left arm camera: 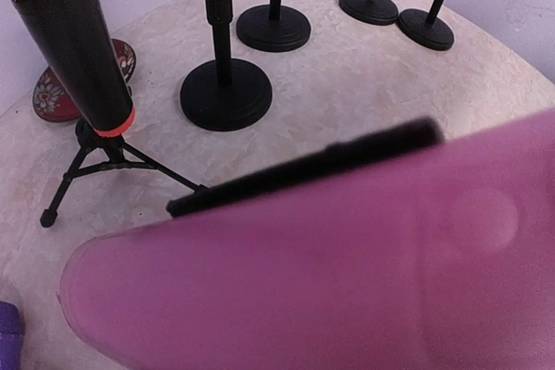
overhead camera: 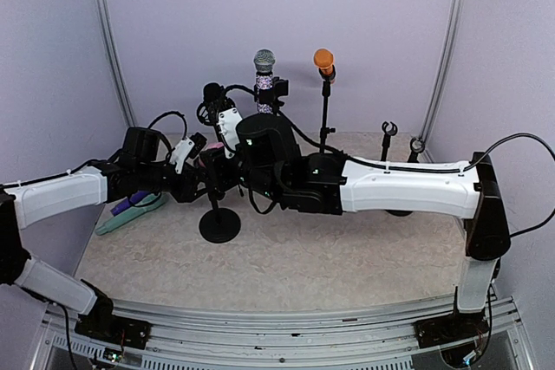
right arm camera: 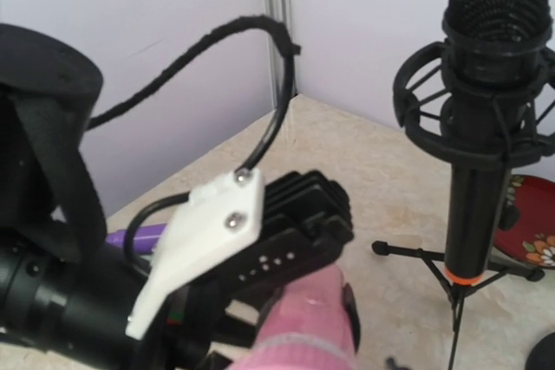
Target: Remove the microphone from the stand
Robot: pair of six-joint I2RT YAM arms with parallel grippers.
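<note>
Where the two arms met over the tabletop (overhead camera: 347, 257), we saw the pink microphone (left arm camera: 303, 283) above the round-based stand (overhead camera: 219, 224). It sat so near the left wrist camera that its blurred body filled the lower frame. From the right wrist, the left end effector (right arm camera: 290, 253) sat right against the pink microphone's end, its jaws set narrowly about it. We could not tell whether they actually gripped it. The right end effector (overhead camera: 253, 186) lay hidden under its own wrist beside that stand, so we could not tell its state either. Just behind stood a black microphone (right arm camera: 490, 84) in a shock mount on a tripod (left arm camera: 104, 166), with a red floral dish (left arm camera: 52, 93) near its feet.
</note>
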